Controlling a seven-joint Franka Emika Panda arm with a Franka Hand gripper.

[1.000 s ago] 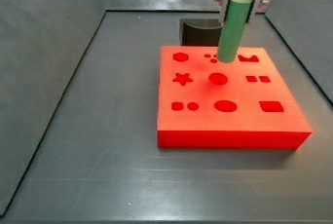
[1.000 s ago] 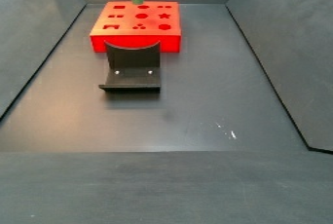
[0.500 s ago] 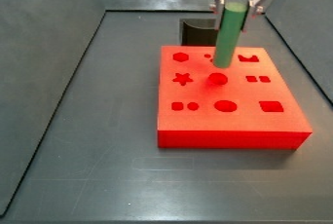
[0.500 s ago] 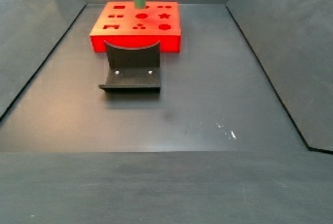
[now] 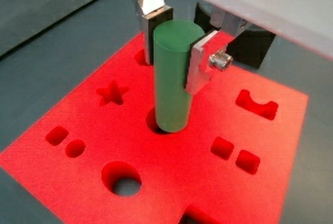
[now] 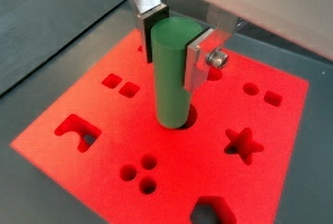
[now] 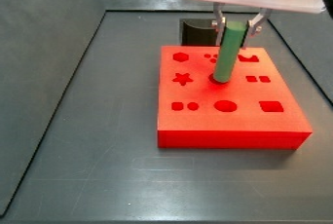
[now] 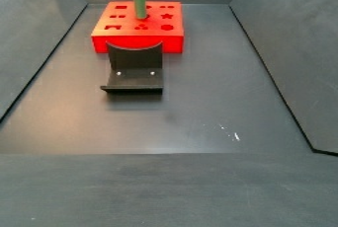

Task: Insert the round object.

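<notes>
The end effector (image 5: 176,35), clamped on the upright green peg (image 5: 170,77), stands over the red block (image 7: 232,106) with the peg's tip just above the round hole (image 6: 176,123).

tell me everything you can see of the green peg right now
The plain green cylindrical peg is long, slim and matte. It stands upright, its upper part clamped between the gripper's silver fingers. Its lower end is just above the round hole at the middle of the red block.

The green peg's (image 5: 172,77) foot is in view just above the red block's (image 5: 78,111) round hole.
</notes>
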